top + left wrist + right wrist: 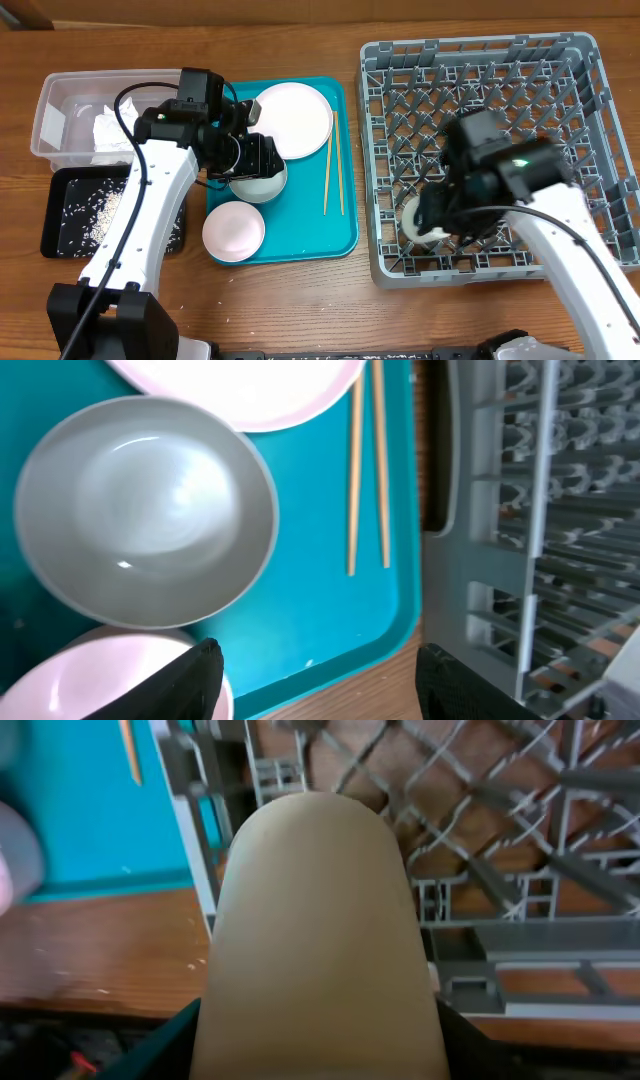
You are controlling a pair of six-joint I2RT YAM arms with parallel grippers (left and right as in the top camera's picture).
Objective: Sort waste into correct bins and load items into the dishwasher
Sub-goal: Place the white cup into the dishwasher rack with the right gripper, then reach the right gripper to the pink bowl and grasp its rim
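Two hands at work: my right hand [445, 210] clamps the white cup [320, 940] low in the rack [480, 45], by its front wall, to seat it between pegs. My left hand [320, 680] hangs open by the grey bowl [145, 510], ready for it.

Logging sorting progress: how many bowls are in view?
2, both on the teal tray: the grey-green bowl at its middle-left, the pink bowl at its near-left corner. Part of the dish rack is hidden.
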